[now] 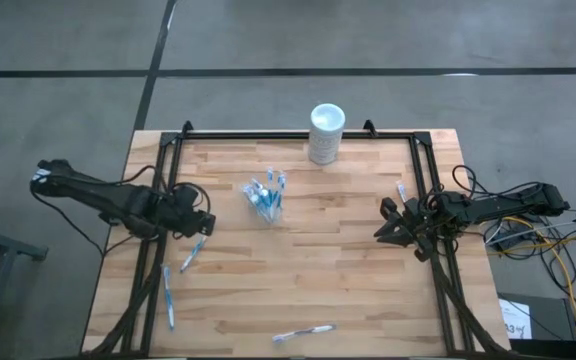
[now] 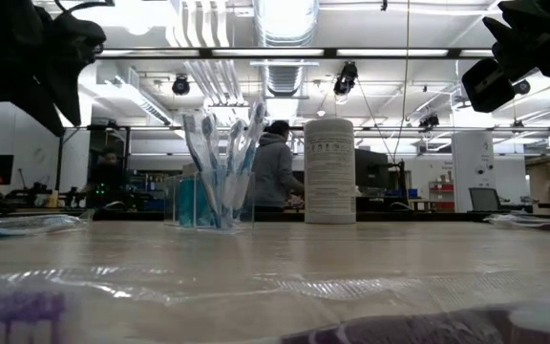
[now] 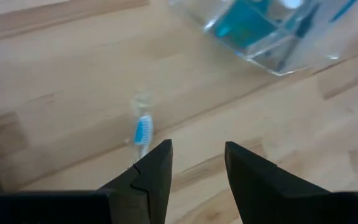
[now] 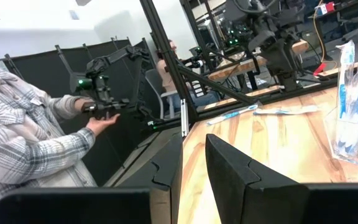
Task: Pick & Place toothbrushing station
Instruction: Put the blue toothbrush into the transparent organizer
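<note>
My left hand (image 3: 197, 163) fills the near edge of its wrist view, fingers parted with bare wood between them, grasping nothing. Just ahead of one fingertip lies a blue-and-white toothbrush (image 3: 142, 130), flat on the bench (image 1: 348, 260), close but not yet between my fingers. Farther ahead of that hand stands the clear cup (image 1: 266, 200), upright and already holding several brushes with something teal among them. Behind the cup, near the far rail, is a white cylinder (image 1: 326, 133).

My right hand (image 1: 390, 225) waits over its own side of the bench, well apart from the cup, fingers slightly parted with a narrow gap and empty. Other loose brushes remain: one (image 1: 168, 297) nearer the front edge on my left hand's side, and another (image 1: 303, 333) at the front edge.

I judge the step in hand to be the reach for the brush by my left fingertips. Next I must centre my fingers across its thin handle, lower to the wood, and close gently, since so slim a thing could slip or roll aside.
</note>
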Controlling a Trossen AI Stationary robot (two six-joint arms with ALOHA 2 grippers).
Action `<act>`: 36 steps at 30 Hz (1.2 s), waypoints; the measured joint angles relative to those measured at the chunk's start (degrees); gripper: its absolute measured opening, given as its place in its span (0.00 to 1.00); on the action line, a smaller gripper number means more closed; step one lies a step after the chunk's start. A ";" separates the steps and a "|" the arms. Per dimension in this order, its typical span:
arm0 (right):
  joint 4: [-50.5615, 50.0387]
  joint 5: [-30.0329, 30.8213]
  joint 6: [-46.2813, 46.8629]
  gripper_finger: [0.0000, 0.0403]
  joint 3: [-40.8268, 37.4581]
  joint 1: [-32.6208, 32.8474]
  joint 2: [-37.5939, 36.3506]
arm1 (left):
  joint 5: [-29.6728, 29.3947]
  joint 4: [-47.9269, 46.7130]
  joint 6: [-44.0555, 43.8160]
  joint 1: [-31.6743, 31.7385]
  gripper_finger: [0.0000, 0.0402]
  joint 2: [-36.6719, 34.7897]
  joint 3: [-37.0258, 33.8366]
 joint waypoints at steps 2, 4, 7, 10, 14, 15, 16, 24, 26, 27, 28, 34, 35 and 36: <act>0.00 -0.02 -0.02 0.17 0.00 0.00 0.01 | 1.39 -0.96 1.20 1.17 0.38 0.04 0.00; 0.00 0.00 0.00 0.17 0.00 0.00 0.00 | 2.50 -0.83 3.19 2.60 0.38 0.35 0.00; 0.00 -0.02 0.00 0.17 0.00 0.00 0.00 | 3.82 -0.68 5.62 5.09 0.38 1.55 0.00; 0.00 0.00 -0.02 0.17 0.00 0.00 0.00 | 5.60 -0.65 7.57 7.62 0.38 3.43 -0.03; 0.00 -0.01 -0.01 0.17 0.00 -0.01 0.00 | 7.52 0.29 10.37 10.55 0.38 6.36 -0.56; 0.00 -0.01 -0.02 0.17 0.00 -0.01 0.00 | 7.90 1.11 11.44 11.15 0.38 7.07 -0.86; 0.00 -0.01 -0.01 0.17 0.00 -0.01 0.00 | 8.37 1.72 12.15 11.67 0.38 7.73 -1.16; 0.00 0.00 -0.02 0.17 0.00 -0.01 0.02 | 11.80 3.68 9.86 14.42 0.38 12.57 -3.47; 0.00 -0.01 -0.02 0.17 0.02 0.00 0.02 | 11.89 4.67 9.89 14.89 0.38 13.29 -4.16; 0.00 0.00 0.00 0.17 0.00 0.00 0.02 | 11.83 5.44 10.14 15.17 0.38 13.60 -4.59; 0.00 -0.02 0.00 0.17 0.00 0.00 0.02 | 11.78 6.52 10.45 15.40 0.38 13.95 -5.19; 0.00 -0.01 -0.02 0.17 0.00 0.00 0.01 | 13.38 13.77 9.15 15.92 0.38 16.05 -10.04; 0.00 0.00 -0.02 0.17 0.00 -0.02 0.00 | 13.92 14.62 8.55 16.00 0.38 16.17 -10.77; 0.00 0.00 -0.02 0.17 0.00 -0.02 0.00 | 14.23 15.19 8.05 16.08 0.38 16.20 -11.41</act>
